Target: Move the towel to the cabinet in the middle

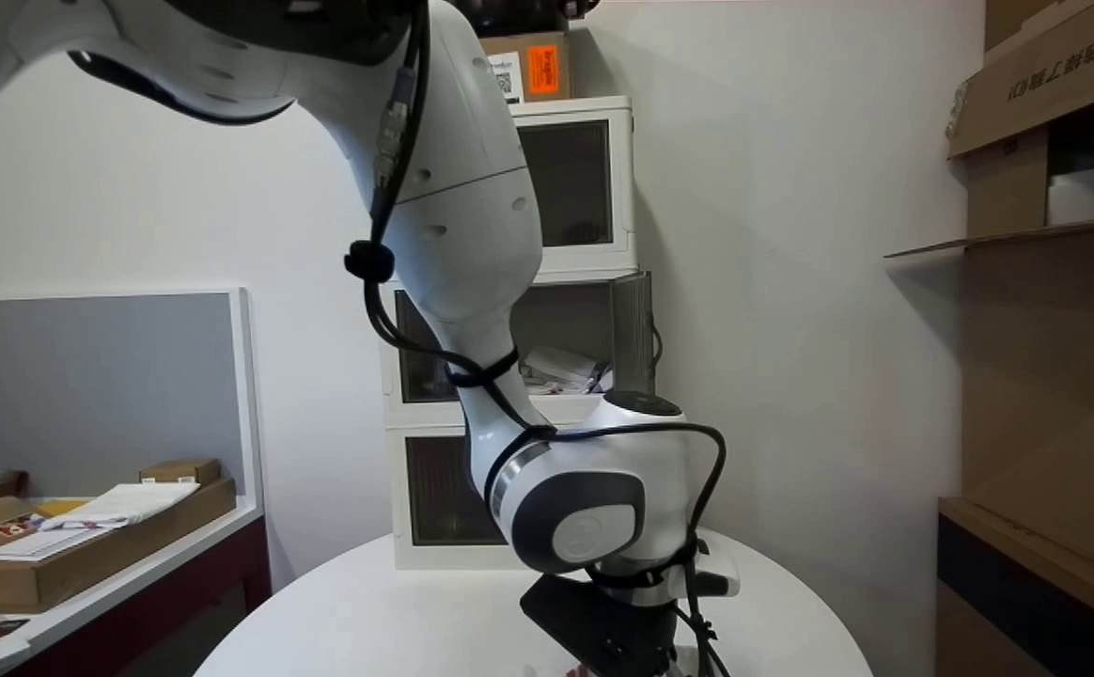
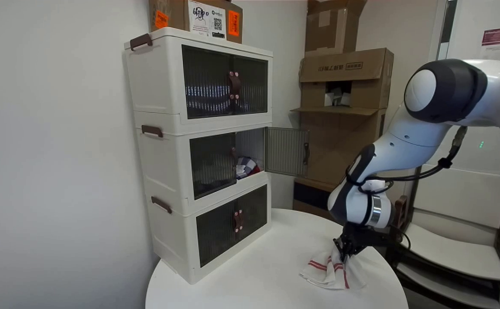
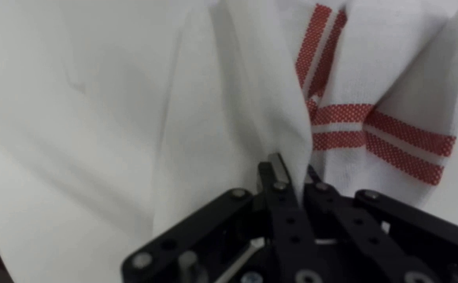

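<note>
From left in exterior view: middle cabinet, one door open. Then towel on desk, loose part spread below and mostly left of hand. Hand is clamped on upper fold. Next carry probably must go left and up, toward cabinet, loose cloth trailing.

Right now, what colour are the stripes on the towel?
The stripes are red, in pairs on the white towel; they show best in the wrist view.
</note>
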`<state>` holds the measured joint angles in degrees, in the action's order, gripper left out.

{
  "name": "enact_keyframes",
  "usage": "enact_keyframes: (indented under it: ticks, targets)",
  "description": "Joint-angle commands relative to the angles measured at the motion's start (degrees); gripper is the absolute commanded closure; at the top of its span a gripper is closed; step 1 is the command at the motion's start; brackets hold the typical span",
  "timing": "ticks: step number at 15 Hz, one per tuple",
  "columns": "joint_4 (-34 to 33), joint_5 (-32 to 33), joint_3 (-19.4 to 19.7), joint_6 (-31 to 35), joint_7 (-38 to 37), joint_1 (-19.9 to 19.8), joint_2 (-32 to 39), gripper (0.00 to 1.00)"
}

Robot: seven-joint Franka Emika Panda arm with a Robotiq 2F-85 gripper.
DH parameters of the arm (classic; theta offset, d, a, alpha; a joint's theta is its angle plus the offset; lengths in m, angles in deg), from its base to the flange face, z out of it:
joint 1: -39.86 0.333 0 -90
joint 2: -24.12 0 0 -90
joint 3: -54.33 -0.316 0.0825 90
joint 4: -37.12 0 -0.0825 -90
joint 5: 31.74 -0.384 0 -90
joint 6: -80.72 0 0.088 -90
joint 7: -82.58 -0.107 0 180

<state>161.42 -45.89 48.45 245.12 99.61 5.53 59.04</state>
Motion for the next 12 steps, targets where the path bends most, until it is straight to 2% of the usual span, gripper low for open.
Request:
enact_keyframes:
  ticks: [1, 5, 7, 9, 12]
  targets:
    - [-1.2, -5.5, -6.6, -3.5, 1.4, -3.6, -3.5, 0.99]
    - [-2.5, -14.6, -14.6, -6.4, 5.2, -6.9, -8.0, 0.99]
    - [-3.3, -19.5, -16.5, -8.3, 7.7, -7.1, -10.3, 0.99]
    - [-4.0, -24.3, -16.8, -10.5, 10.5, -6.3, -12.6, 0.99]
    - [-4.7, -31.0, -14.5, -13.9, 15.1, -3.0, -15.8, 0.99]
